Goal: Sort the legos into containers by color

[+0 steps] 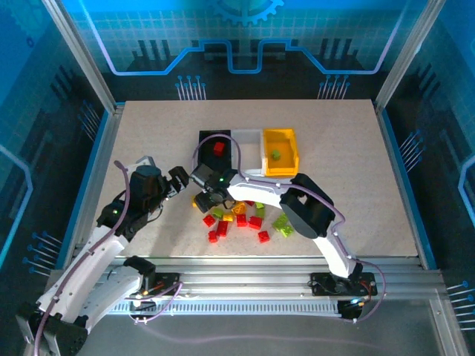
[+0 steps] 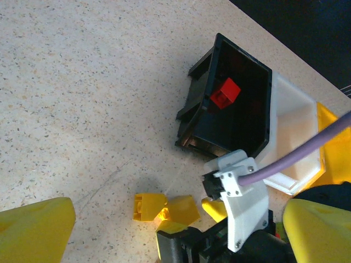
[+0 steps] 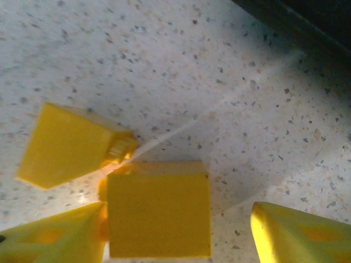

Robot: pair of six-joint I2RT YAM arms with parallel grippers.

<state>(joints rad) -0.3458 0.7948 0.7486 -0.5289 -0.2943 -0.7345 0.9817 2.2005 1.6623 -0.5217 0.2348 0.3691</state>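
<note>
Three containers stand in a row: a black bin (image 1: pixel 205 141) holding a red brick (image 1: pixel 219 147), a white bin (image 1: pixel 249 141), and a yellow-orange bin (image 1: pixel 282 167) holding a green brick (image 1: pixel 275 155). Loose red, yellow and green legos (image 1: pixel 239 219) lie in front of them. My right gripper (image 3: pixel 178 209) is open low over the table, straddling a yellow brick (image 3: pixel 159 213). That brick touches the left finger (image 3: pixel 55 235), with a gap to the right finger (image 3: pixel 301 233). A second yellow brick (image 3: pixel 68 145) lies just beyond it. My left gripper (image 2: pixel 180 204) is open, hovering left of the pile.
The left wrist view shows the black bin (image 2: pixel 197 87) with its red brick (image 2: pixel 225 93), the white bin (image 2: pixel 296 137) beside it, and the right arm's wrist and cable (image 2: pixel 241 208) close in front. Bare tabletop (image 1: pixel 148 133) lies to the left and the right of the bins.
</note>
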